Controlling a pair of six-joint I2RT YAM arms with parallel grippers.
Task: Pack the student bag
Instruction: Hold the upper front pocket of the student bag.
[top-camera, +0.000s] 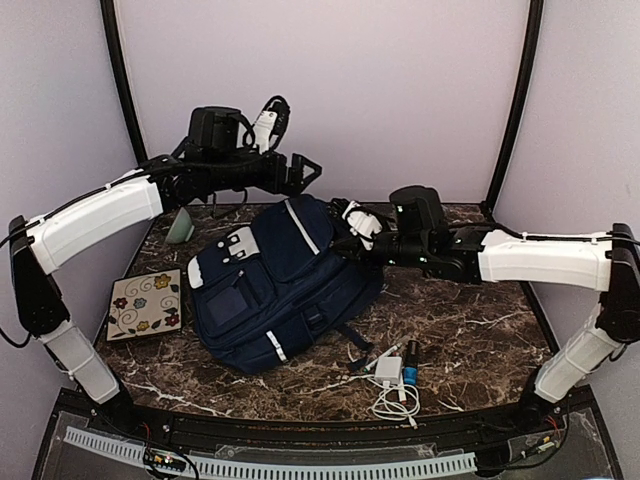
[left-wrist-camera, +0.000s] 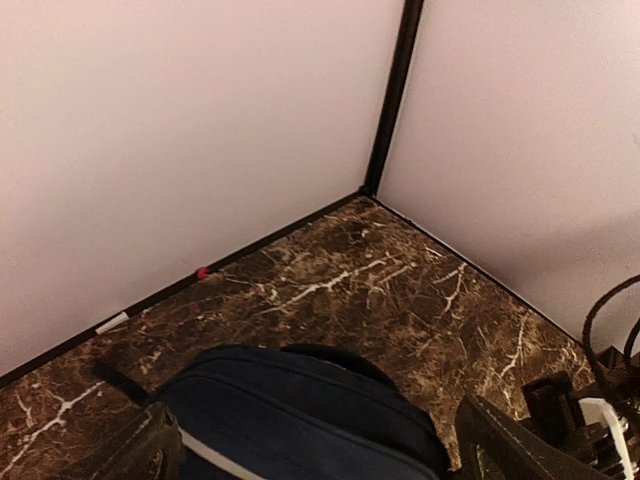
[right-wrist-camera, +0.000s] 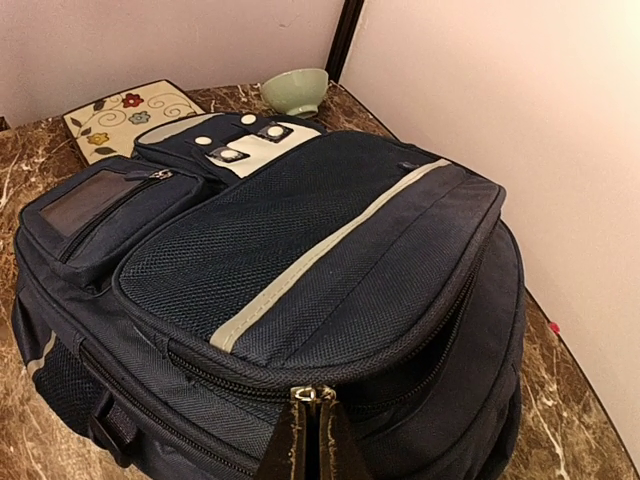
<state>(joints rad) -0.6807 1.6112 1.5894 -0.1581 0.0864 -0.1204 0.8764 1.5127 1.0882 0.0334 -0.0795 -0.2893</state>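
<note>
Overhead view bright, even; wrist views warmer, dimmer.

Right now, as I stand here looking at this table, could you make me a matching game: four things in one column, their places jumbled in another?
Things:
1. student bag
2. green bowl
3. flowered tile
4. white charger

Places:
A. towards the front, to the right of the bag
B. back-left corner
C. in the middle
D. lying flat, to the left of the bag

Pairs: 1-C, 2-B, 3-D, 4-A
</note>
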